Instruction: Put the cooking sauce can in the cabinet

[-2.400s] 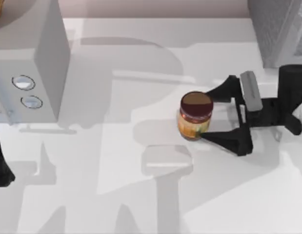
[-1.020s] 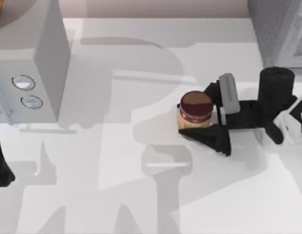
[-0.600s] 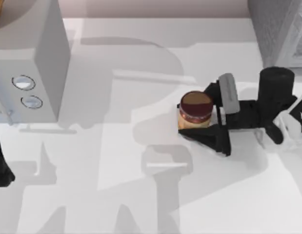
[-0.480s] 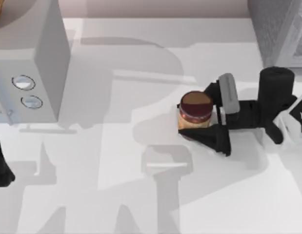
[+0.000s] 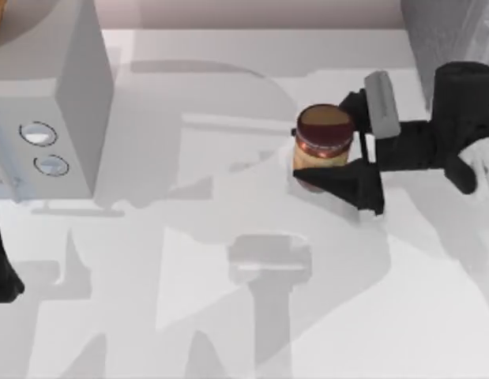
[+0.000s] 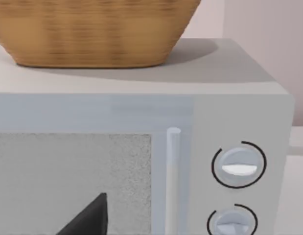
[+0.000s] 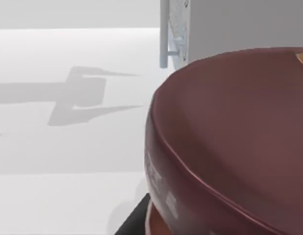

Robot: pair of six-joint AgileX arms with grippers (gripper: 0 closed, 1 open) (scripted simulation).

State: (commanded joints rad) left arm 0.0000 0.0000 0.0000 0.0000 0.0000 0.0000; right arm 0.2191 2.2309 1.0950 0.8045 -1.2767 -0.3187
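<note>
Presently the right gripper [image 5: 332, 158] is closed on the can [image 5: 323, 146], one finger [image 5: 348, 180] across the near side of the label and the other behind the can. The can stands upright in that grip, well to the right of the microwave [image 5: 47, 110] and nearer the grey cabinet [image 5: 445, 47] at the table's far right corner. Its shadow lies apart from its base on the table [image 5: 228, 316], which suggests it is lifted clear of the surface; this is a judgement, not a certainty. In the right wrist view the dark red lid [image 7: 229, 137] sits close under the camera, with a white handle [image 7: 164, 34] on a grey panel beyond it.

The left arm [image 5: 1, 268] is parked in front of the microwave; its wrist camera faces the microwave door and knobs [image 6: 238, 166], with a basket [image 6: 92, 29] on top. The state of its fingers cannot be told.

Assessment: grasp done, and transport toward the cabinet appears under way. Outstanding: carrying the can to the cabinet, placing it inside, releasing. Whether the cabinet is open cannot be confirmed.
</note>
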